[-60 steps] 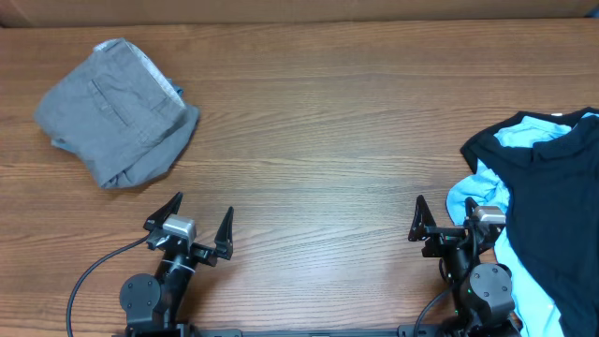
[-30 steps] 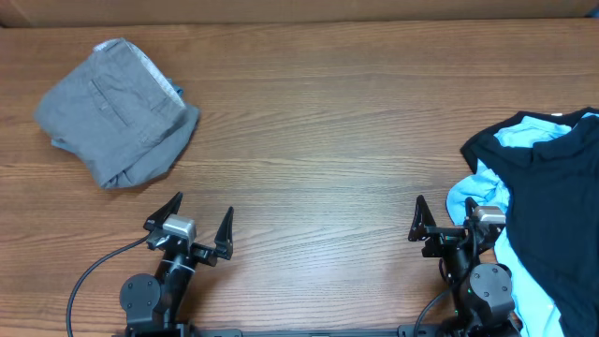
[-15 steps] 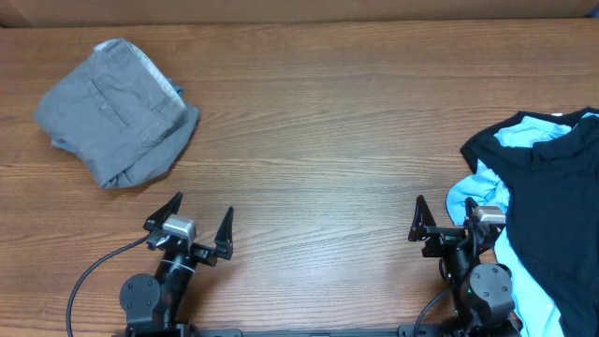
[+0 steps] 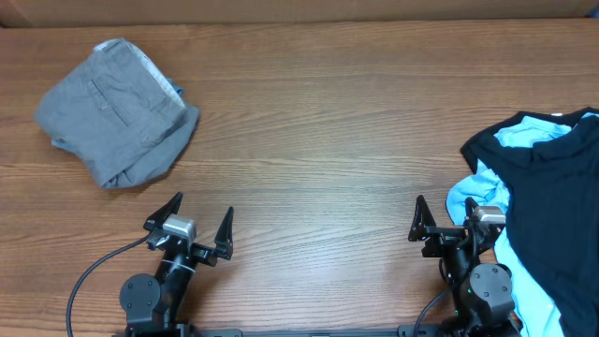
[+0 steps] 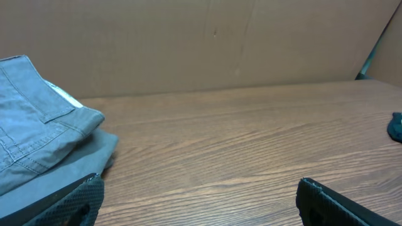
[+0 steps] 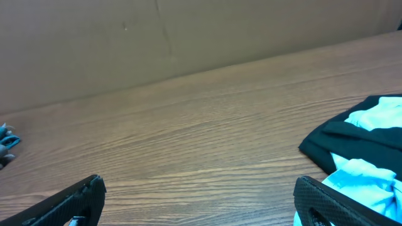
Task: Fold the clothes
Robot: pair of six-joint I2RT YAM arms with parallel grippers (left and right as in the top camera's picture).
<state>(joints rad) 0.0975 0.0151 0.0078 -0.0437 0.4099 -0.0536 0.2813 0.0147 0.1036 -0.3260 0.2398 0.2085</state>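
Grey trousers lie folded in a bundle at the table's far left; the left wrist view shows them just ahead on the left. At the right edge a black T-shirt lies crumpled over a light blue T-shirt, both partly cut off by the frame. The right wrist view shows the black cloth and the blue cloth to the right. My left gripper stands open and empty near the front edge, short of the trousers. My right gripper is open and empty, its right finger beside the blue cloth.
A brown cardboard wall runs along the table's far edge. The wooden table shows bare grain between the two piles. A black cable loops by the left arm's base.
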